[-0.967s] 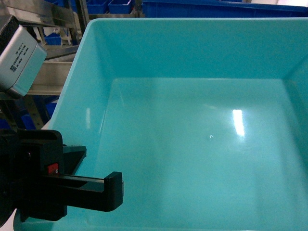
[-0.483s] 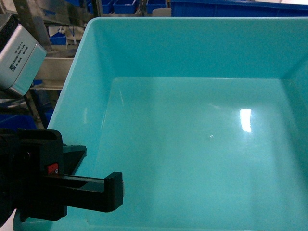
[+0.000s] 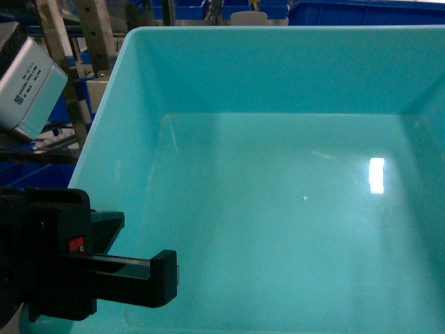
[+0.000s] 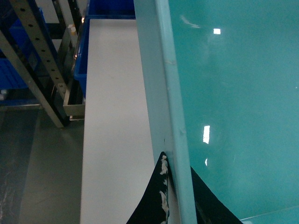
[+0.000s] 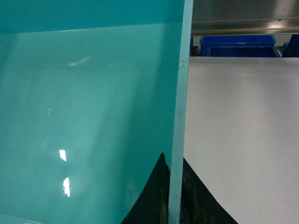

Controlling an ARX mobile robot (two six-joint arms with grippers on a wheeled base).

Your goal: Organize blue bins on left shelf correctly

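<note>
One of the blue bins, light turquoise and glossy, fills the head view with its empty inside showing. My left gripper [image 3: 139, 275] is shut on its left wall; in the left wrist view the gripper [image 4: 175, 189] has one black finger on each side of the bin [image 4: 233, 93] rim. My right gripper [image 5: 174, 186] is shut the same way on the right wall of the bin [image 5: 93, 116]; it is out of the head view. Steel posts of the left shelf [image 3: 89, 42] stand beyond the bin's far-left corner.
A white tabletop [image 4: 117, 116] lies under the bin on the left and also on the right [image 5: 243, 130]. Royal-blue ribbed bins [image 3: 361, 12] sit behind it. More steel uprights [image 4: 37, 60] and grey floor lie left of the table.
The background behind the bin has slid right: the steel posts now stand at upper left and the light glint moved right. Both grips on the bin look unchanged.
</note>
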